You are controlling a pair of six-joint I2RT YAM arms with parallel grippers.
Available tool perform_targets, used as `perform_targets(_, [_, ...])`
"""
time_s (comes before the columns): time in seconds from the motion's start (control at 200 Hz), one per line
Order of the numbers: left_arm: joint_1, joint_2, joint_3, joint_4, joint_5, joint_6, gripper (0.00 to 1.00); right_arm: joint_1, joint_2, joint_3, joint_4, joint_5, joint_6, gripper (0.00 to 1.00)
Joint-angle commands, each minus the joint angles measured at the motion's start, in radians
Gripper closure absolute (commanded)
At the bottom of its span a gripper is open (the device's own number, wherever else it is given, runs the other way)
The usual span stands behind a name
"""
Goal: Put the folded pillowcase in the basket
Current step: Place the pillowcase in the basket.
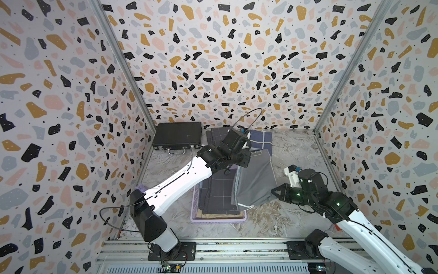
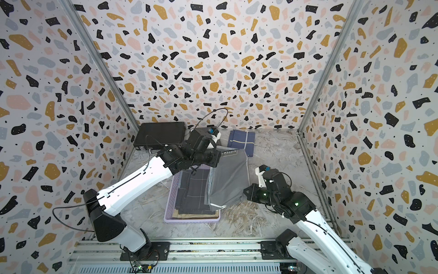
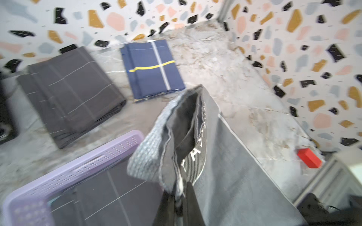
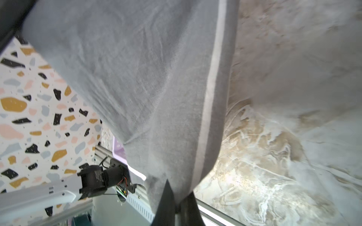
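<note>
A perforated lavender plastic basket point(image 1: 218, 220) holds checked dark cloths point(image 1: 218, 189) on the marbled surface point(image 1: 296, 151). The left tool point(image 3: 180, 199) is clamped tight on the far corner of the soft grey pillowcase point(image 1: 256, 180). The pillowcase sags over the basket's right rim, and the right tool point(image 4: 177, 203) pinches its near corner.

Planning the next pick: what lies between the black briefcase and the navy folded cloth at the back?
A dark grey folded cloth with thin pale lines, flat on the table; clearest in the left wrist view.
</note>
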Motion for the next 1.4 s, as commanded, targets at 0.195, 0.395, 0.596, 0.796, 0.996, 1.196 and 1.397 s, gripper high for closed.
perform_targets(0.195, [0.237,-0.05,-0.101,-0.043,-0.005,0.094,1.0,0.305,0.273,0.084,0.237,0.195,0.039,1.0])
perform_targets(0.395, [0.308,0.003,-0.16,-0.036,-0.017,0.124,1.0,0.306,0.373,0.063,0.291,0.197,0.02,1.0])
perform_targets(0.596, [0.371,0.009,-0.222,0.006,-0.007,0.118,1.0,0.32,0.495,0.021,0.402,0.129,0.035,1.0])
perform_targets(0.796, [0.392,0.073,-0.232,0.036,0.039,0.119,1.0,0.349,0.6,0.023,0.448,0.141,0.031,1.0])
perform_targets(0.996, [0.394,0.153,-0.229,0.055,0.06,0.098,1.0,0.359,0.61,-0.017,0.477,0.162,0.042,1.0])
perform_targets(1.196, [0.394,0.172,-0.24,0.055,0.032,0.109,1.0,0.363,0.629,-0.017,0.465,0.15,0.027,1.0])
perform_targets(1.397, [0.393,0.099,-0.239,0.039,0.009,0.096,0.27,0.364,0.55,0.026,0.308,0.188,-0.027,0.54])
